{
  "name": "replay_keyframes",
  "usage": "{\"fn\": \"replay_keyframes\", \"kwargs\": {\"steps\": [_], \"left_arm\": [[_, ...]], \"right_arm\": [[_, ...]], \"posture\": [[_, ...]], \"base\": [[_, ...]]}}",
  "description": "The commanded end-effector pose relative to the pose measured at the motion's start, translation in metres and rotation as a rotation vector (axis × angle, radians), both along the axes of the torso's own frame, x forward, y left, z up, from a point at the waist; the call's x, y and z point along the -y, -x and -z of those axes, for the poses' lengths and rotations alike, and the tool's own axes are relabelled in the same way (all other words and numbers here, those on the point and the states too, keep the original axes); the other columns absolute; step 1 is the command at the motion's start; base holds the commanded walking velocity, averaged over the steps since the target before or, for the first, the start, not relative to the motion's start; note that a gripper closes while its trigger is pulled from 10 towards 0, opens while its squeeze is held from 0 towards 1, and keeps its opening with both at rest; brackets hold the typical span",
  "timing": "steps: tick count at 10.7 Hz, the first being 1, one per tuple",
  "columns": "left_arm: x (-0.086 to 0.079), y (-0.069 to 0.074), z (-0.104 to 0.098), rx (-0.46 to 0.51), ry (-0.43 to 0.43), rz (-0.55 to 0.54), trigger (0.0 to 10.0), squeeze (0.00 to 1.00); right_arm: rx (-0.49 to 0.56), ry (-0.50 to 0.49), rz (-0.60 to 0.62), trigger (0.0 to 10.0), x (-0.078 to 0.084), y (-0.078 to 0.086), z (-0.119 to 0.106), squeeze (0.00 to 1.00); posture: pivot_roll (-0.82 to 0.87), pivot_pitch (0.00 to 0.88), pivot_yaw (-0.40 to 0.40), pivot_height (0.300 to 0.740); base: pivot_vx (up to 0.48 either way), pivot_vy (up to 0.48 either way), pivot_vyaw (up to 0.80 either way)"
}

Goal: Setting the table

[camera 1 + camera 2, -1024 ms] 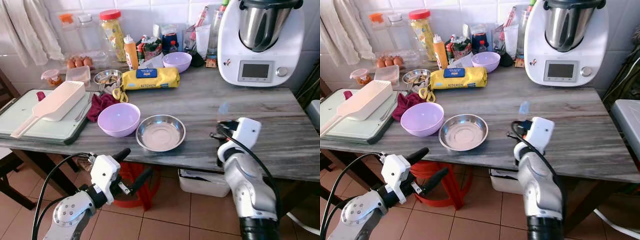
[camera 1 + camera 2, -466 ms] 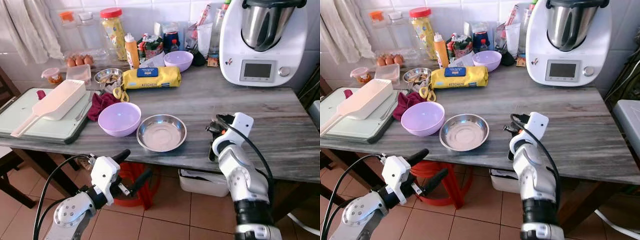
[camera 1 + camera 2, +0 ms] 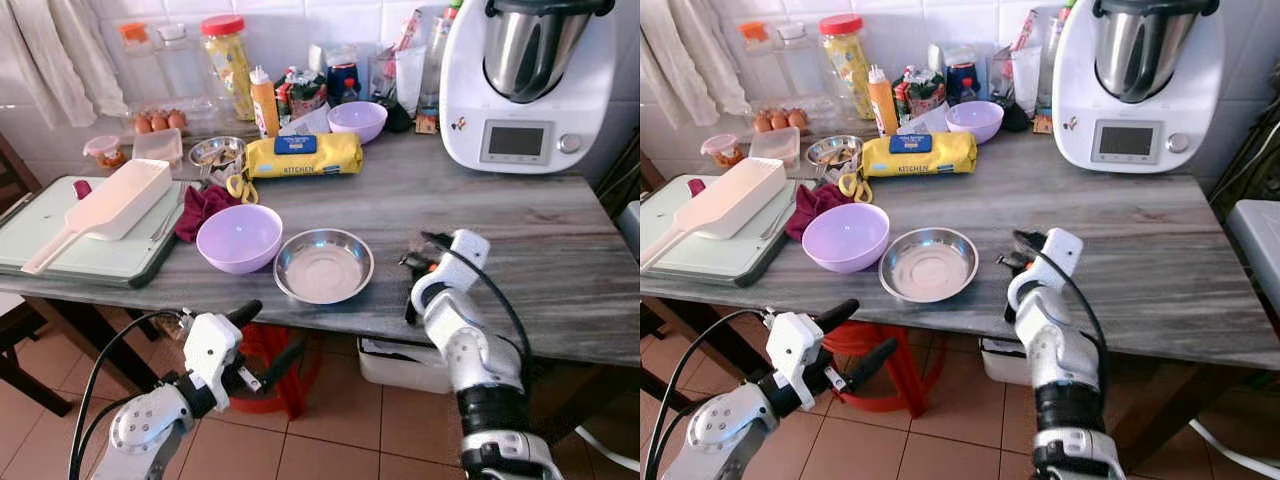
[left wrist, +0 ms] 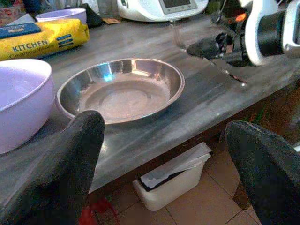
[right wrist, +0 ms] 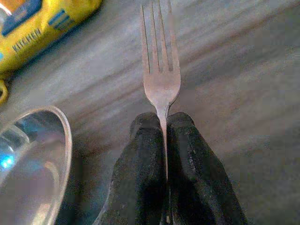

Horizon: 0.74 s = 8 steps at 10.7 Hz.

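the two eye views look forward and down from the robot's head, standing back from the near edge of the grey table, taking in its whole top as far as the tiled wall and the floor below. both cover the same scene, the right eye view set slightly further right. the left wrist view looks from slightly above and just off the near edge, low across the top toward the far right corner, close to the steel bowl. the right wrist view sits very near the tabletop, looking along a fork toward the far edge. both wrist views share the steel bowl and the yellow packet.
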<state>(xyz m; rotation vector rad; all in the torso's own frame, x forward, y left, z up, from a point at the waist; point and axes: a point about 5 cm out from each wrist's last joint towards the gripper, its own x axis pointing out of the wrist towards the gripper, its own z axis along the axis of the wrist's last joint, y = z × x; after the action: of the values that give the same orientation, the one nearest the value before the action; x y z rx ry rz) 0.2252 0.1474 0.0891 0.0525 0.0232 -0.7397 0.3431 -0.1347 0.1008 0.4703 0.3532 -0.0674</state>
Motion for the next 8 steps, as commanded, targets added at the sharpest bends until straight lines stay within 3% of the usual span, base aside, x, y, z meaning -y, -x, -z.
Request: {"fn": "replay_keyframes", "kwargs": {"steps": [1, 8], "left_arm": [[0.0001, -0.0019, -0.0017, 0.012, -0.01, 0.016, 10.0, 0.0], [0.0068, -0.004, -0.0028, 0.019, 0.004, 0.029, 10.0, 0.0]], "right_arm": [[0.01, -0.005, -0.014, 10.0, -0.0059, -0.005, -0.0048, 0.0], [-0.048, 0.0, -0.043, 10.0, -0.0103, -0.0135, 0.0013, 0.0]], "posture": [[-0.02, 0.0, 0.082, 0.74], [-0.02, 0.0, 0.073, 0.74]], "base": [[0.0, 0.0, 0.0], [0.0, 0.0, 0.0]]}}
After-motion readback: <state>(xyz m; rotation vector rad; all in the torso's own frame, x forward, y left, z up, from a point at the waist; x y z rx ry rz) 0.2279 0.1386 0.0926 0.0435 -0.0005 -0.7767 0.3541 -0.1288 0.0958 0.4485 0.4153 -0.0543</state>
